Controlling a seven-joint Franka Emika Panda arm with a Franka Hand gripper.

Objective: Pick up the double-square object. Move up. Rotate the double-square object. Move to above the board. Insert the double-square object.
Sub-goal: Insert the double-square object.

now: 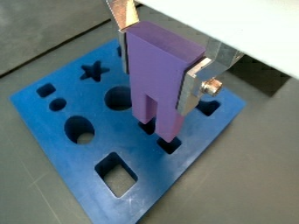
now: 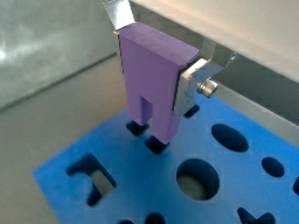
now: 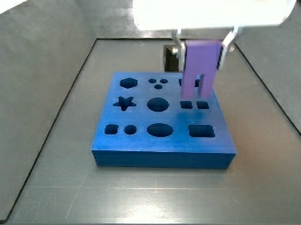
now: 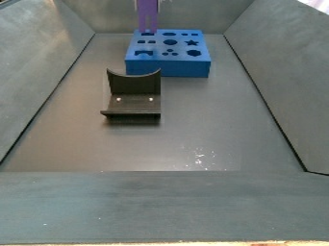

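Both wrist views: tool [image 1: 163, 61] grips smooth forked double-square object [image 1: 158, 79] above holed board [image 1: 70, 166].

grey metal floor [image 4: 193, 144], sloped grey walls [image 4: 45, 86]

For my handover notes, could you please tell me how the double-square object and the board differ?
The double-square object is lavender, narrow and upright, held in the pincer; the board is bright blue, much larger and lies flat on the floor. The object has two prongs; the board has many shaped holes. Both look like smooth plastic.
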